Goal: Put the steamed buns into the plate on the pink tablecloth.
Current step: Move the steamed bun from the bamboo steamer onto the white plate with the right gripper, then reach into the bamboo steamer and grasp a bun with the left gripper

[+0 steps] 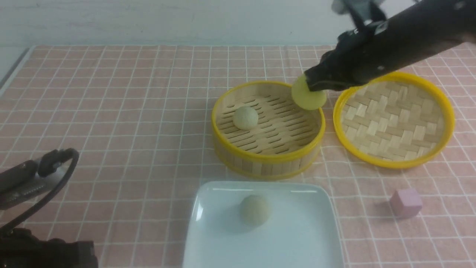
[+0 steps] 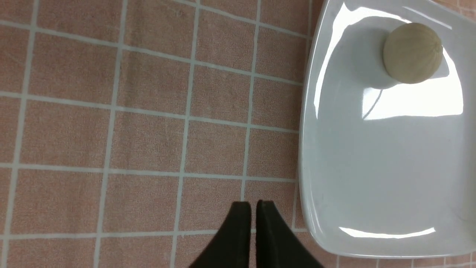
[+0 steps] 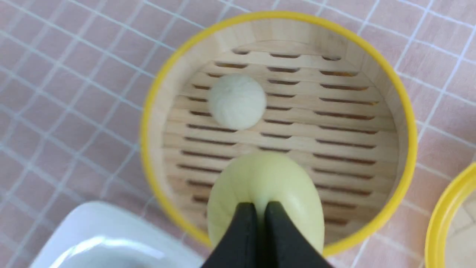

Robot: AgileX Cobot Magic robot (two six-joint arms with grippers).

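right hand point(image 3: 260, 205) is grasping smooth yellow-green bun point(image 3: 264, 175) over basket's point(image 1: 267, 158) far rim, fingers hiding part | 1 pleated beige bun point(image 1: 245, 117) is lying inside basket | 2nd beige bun point(image 1: 254, 209) is sitting on plate point(image 1: 297, 238) before basket, near edge cropped | left hand point(image 2: 253, 204) is hanging clenched, empty

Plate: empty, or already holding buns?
Holding one: a single pale beige bun sits on the white plate; no other bun is on it.

A pale beige steamed bun point(image 2: 412, 52) is seen resting in the white square plate point(image 2: 309, 111), which is laid on the pink tablecloth point(image 2: 148, 137) with its white grid lines, while the left gripper point(image 2: 253, 208), its black fingers drawn almost together, is pictured just beside the plate's rim.
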